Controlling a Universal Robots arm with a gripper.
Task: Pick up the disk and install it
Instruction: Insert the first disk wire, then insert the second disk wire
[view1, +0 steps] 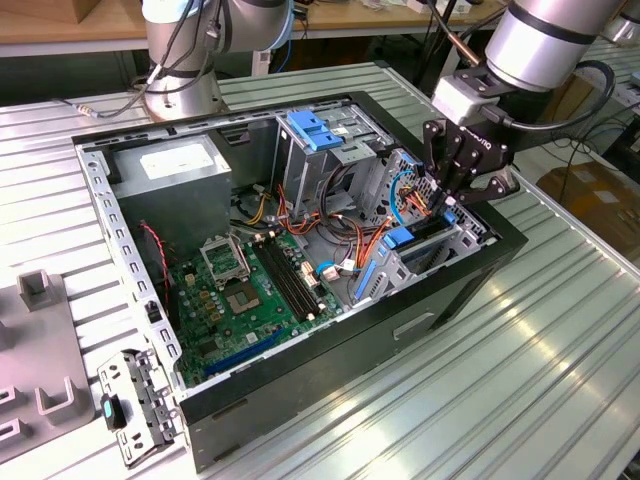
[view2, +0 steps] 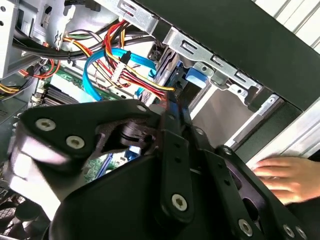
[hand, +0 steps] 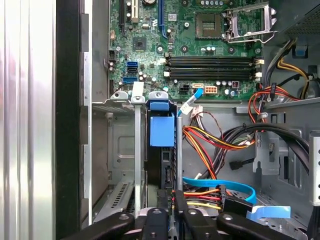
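The disk stands edge-on in the small drive cage at the near corner of the open computer case. Its blue carrier bracket and dark body show between the cage's metal rails. My gripper reaches down into that cage from above. In both wrist views its black fingers come close together at the disk's end, next to the red and yellow wires. In the first wrist view my gripper sits right over the disk's near end, with the rest of the disk running away toward the motherboard.
Red, yellow and orange wires and a blue flat cable lie close beside the cage. The grey power-supply box, a blue latch and the motherboard fill the case. A person's hand rests outside the case wall.
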